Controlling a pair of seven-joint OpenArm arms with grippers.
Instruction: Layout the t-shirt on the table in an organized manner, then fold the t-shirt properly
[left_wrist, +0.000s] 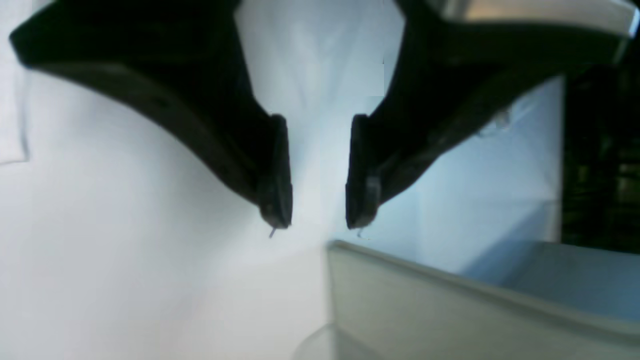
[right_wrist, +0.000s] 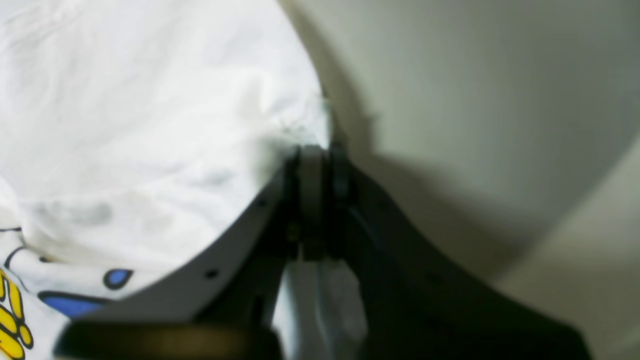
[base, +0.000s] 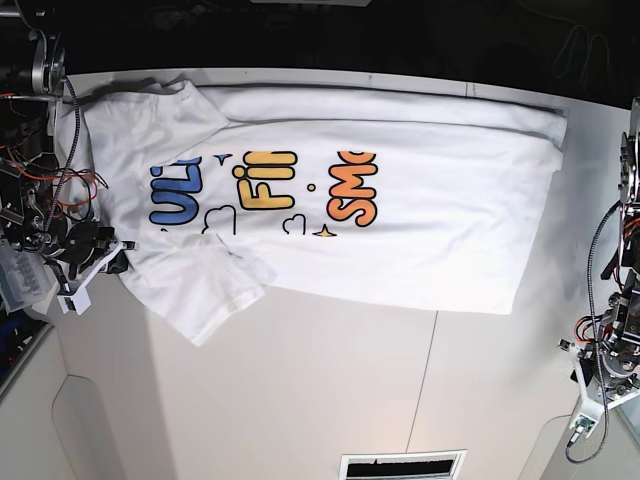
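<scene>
The white t-shirt (base: 400, 230) lies spread print-up across the far half of the table (base: 300, 400), lettering in blue, yellow and orange. One sleeve sticks out at the near left. My right gripper (base: 120, 262) sits at the shirt's left edge. In the right wrist view it (right_wrist: 315, 150) is shut on a fold of the white fabric (right_wrist: 150, 125), with bare table (right_wrist: 475, 100) beside it. My left gripper (left_wrist: 318, 222) is open and empty over the table (left_wrist: 125, 250), well off the shirt, at the near right corner (base: 588, 415).
A dark vent slot (base: 400, 465) is set in the table's front edge. Cables and arm hardware (base: 35, 200) stand along the left side. A grey angled panel edge (left_wrist: 425, 300) lies just below the left gripper. Dark space (left_wrist: 600, 150) lies beyond the table's right edge.
</scene>
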